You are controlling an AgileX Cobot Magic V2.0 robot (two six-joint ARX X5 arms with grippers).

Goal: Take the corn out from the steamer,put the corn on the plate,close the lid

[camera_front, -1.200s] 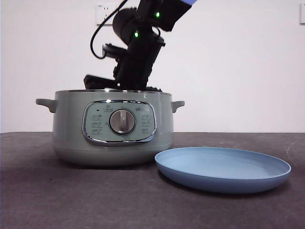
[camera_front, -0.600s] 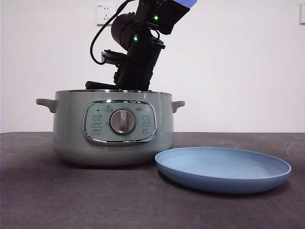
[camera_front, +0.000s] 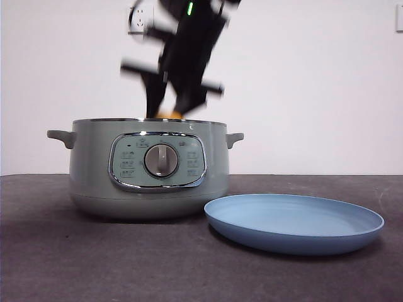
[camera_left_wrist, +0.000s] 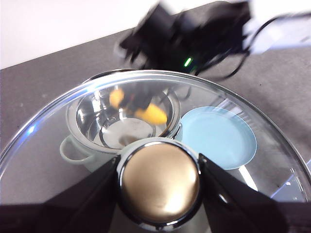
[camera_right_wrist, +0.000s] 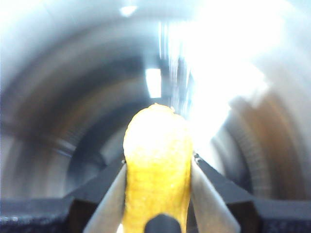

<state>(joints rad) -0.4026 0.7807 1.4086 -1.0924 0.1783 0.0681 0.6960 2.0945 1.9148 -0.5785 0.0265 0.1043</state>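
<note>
Now corn (camera_right_wrist: 156,170) in right claw (camera_right_wrist: 156,194) still partly inside steamer (camera_front: 148,182)

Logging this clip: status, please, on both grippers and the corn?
Right gripper shut on yellow-orange corn cob, still partly inside sage-green steamer pot. Left gripper shut on glass lid's knob, held aloft. Light-blue plate bare; nothing in the way.

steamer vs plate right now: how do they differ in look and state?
The steamer is tall-walled and sage green, with a chrome-framed dial panel and side handles; the plate is shallow, light blue and plain.
The steamer has the right gripper at its open top, shut on the corn; the plate holds nothing.
The steamer's lid is off, held by the left gripper.
Both are round and sit on the dark table.
</note>
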